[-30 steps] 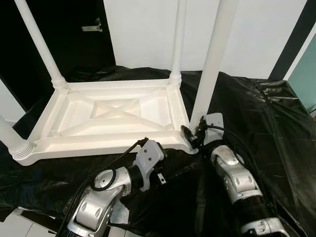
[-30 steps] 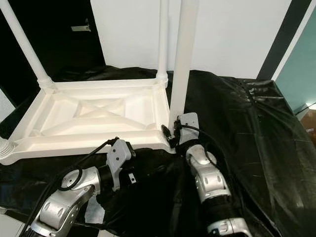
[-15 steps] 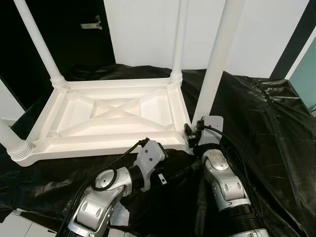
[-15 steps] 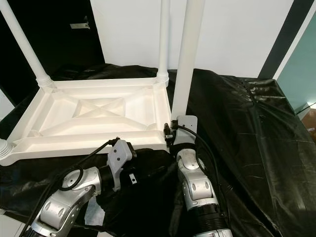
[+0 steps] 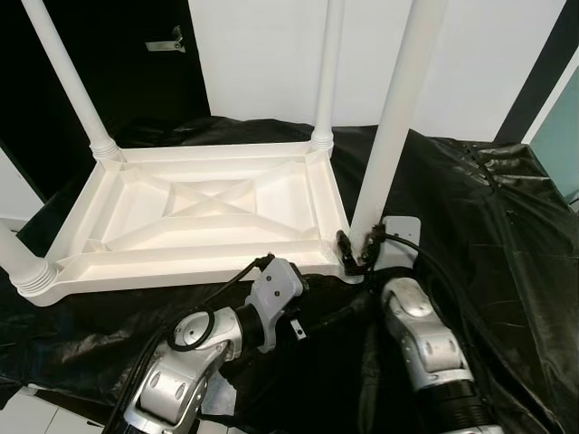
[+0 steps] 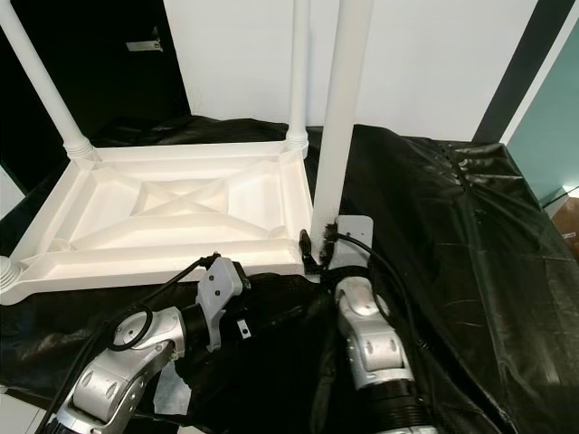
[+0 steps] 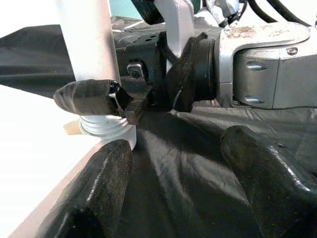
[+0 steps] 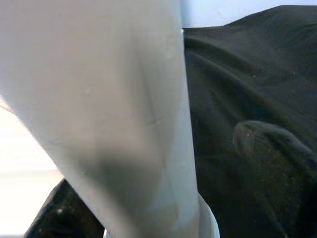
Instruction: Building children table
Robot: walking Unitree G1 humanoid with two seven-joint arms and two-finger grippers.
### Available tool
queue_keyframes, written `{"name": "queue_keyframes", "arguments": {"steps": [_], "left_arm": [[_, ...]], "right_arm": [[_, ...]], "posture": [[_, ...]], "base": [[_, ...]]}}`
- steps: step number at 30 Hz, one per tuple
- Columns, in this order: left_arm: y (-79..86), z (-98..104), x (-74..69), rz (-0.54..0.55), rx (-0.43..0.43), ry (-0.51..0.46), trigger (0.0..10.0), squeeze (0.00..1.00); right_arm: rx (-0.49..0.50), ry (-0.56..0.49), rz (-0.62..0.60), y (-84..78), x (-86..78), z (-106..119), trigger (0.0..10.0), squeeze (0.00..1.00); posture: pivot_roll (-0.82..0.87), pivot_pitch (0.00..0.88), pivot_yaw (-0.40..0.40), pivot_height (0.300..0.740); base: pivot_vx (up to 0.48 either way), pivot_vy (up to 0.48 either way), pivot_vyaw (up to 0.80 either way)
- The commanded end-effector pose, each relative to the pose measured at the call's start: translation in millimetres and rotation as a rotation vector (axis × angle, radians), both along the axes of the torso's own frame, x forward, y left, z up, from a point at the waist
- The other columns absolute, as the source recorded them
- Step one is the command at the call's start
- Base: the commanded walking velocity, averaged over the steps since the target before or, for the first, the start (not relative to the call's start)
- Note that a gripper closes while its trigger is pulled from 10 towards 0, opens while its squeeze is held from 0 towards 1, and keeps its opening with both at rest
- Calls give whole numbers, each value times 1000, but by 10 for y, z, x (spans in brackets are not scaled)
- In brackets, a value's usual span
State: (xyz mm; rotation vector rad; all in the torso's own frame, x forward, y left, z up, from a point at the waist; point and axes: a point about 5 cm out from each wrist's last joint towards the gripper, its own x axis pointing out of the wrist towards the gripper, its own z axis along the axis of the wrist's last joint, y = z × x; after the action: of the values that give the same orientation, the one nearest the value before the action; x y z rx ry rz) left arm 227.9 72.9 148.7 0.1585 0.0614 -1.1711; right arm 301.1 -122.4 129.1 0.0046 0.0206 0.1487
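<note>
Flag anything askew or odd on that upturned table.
The near-right leg leans slightly, unlike the upright far-right leg. The right gripper is at its base on the tabletop. Nothing looks damaged.

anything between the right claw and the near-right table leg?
Nothing visible. The right claw is already at the base of the near-right leg, fingers either side of it where it meets the upturned tabletop. The left claw hovers open over the black sheet beside it.

The upturned table (image 5: 208,212) and its near right leg (image 5: 398,108) look like smooth white plastic with a faint sheen. It lies on crinkled, glossy black plastic sheeting (image 5: 488,226). The arms (image 5: 421,330) are brushed silver metal, and the left end effector (image 7: 173,198) has matt, rough black fingers (image 7: 262,178).
</note>
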Motion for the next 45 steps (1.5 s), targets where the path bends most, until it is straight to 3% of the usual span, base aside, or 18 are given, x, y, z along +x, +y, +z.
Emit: {"name": "queue_keyframes", "arguments": {"steps": [1, 2, 3, 6, 8, 10, 12, 14, 15, 24, 31, 32, 33, 34, 35, 36, 41, 45], "left_arm": [[12, 5, -12, 26, 4, -5, 10000, 0], [20, 2, -14, 26, 5, -4, 10000, 0], [28, 0, -13, 25, 6, -3, 10000, 0], [31, 1, -12, 25, 7, -2, 10000, 0], [36, 6, -11, 20, 10, -3, 10000, 0], [36, 6, -11, 20, 10, -3, 10000, 0], [41, 13, -13, 4, 9, 1, 10000, 0], [41, 13, -13, 4, 9, 1, 10000, 0], [41, 22, -10, -14, 10, 3, 10000, 0], [12, 4, -24, -33, 13, 15, 10000, 0], [-15, -45, -9, -13, 51, -3, 10000, 0], [-14, -55, 1, -5, 62, -10, 10000, 0], [-9, -64, 11, 6, 72, -16, 10000, 0], [-4, -70, 17, 13, 79, -19, 10000, 0], [-4, -70, 17, 13, 79, -19, 10000, 0], [-1, -72, 21, 18, 82, -21, 10000, 0], [13, -65, 18, 25, 81, -21, 10000, 0], [19, -63, 21, 25, 84, -24, 10000, 0]], "right_arm": [[2, -12, 45, -58, -23, 8, 10000, 1000], [-5, -15, 100, -80, -33, 11, 10000, 1000], [-20, -19, 167, -100, -45, 10, 10000, 0], [-30, -19, 206, -112, -52, 9, 10000, 0], [-54, -20, 302, -140, -60, 7, 10000, 0], [-54, -20, 302, -140, -60, 7, 10000, 0], [-99, -21, 422, -188, -41, 2, 10000, 0], [-99, -21, 422, -188, -41, 2, 10000, 0], [-141, -27, 515, -243, 22, 20, 10000, 0], [-242, -26, 643, -282, 215, 59, 10000, 0], [-288, -37, 736, -174, 361, 118, 10000, 0], [-289, -41, 755, -138, 382, 128, 8392, 0], [-293, -45, 770, -112, 400, 130, 3412, 0], [-296, -48, 779, -98, 411, 130, 2235, 0], [-296, -48, 779, -98, 411, 130, 2235, 0], [-292, -44, 789, -89, 414, 123, 0, 0], [-292, -19, 806, -102, 396, 55, 0, 0], [-316, 25, 738, -173, 395, -44, 0, 0]], "posture": [[-4, 0, -42, 740], [-6, 0, -41, 740], [-9, 0, -38, 740], [-11, 0, -37, 740], [-17, 0, -29, 740], [-17, 0, -29, 740], [-26, 0, -20, 740], [-26, 0, -20, 740], [-23, 0, -17, 740], [-6, 0, -28, 740], [9, 0, -42, 740], [17, 0, -48, 740], [24, 0, -54, 740], [24, 0, -54, 740], [24, 0, -54, 740], [29, 0, -57, 740], [29, 0, -56, 740], [16, 0, -43, 740]], "base": [[0, 0, 0], [0, 0, 0], [0, 0, 0], [0, 0, 0], [0, 0, 0], [0, 0, 0], [0, 0, 0], [0, 0, 0], [0, 0, 0], [0, 0, 0], [0, 0, 0], [0, 0, 0], [0, 0, 0], [0, 0, 0], [0, 0, 0], [0, 0, 0], [0, 0, 0], [0, 0, 0]]}}
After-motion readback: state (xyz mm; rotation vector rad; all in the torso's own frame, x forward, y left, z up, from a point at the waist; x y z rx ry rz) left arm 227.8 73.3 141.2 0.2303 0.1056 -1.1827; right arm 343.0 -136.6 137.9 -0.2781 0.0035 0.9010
